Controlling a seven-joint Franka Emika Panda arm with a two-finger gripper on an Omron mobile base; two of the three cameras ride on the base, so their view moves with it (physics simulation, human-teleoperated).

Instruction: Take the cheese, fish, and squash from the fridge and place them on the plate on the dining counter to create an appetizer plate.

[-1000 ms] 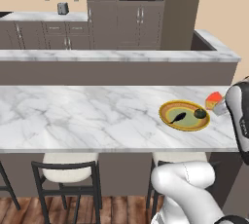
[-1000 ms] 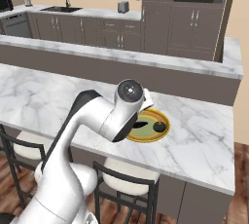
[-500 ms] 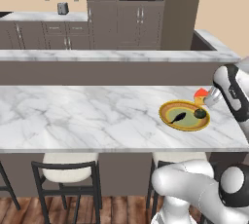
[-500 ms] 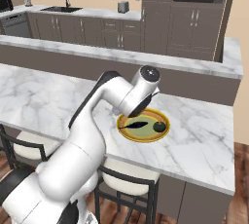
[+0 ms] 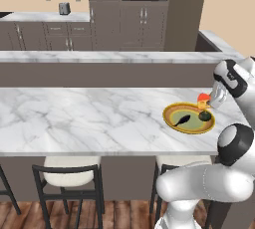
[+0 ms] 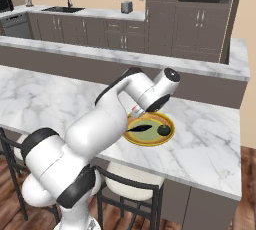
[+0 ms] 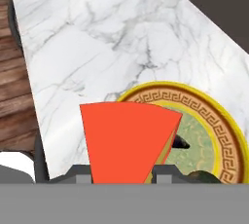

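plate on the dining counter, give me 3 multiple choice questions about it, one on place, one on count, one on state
1. Where does the plate sit on the dining counter?
A. at the counter's right end in the left base view
B. at its far left end
C. on a stool

2. How many foods lie on the plate?
A. none
B. two
C. four

3. What is the state of the cheese?
A. flat on the plate
B. on the floor
C. held in the gripper over the plate's rim

Answers:
1. A, the plate lies near the arm.
2. B, the fish and the squash rest on it.
3. C, the wedge sits between the fingers in the hand view.
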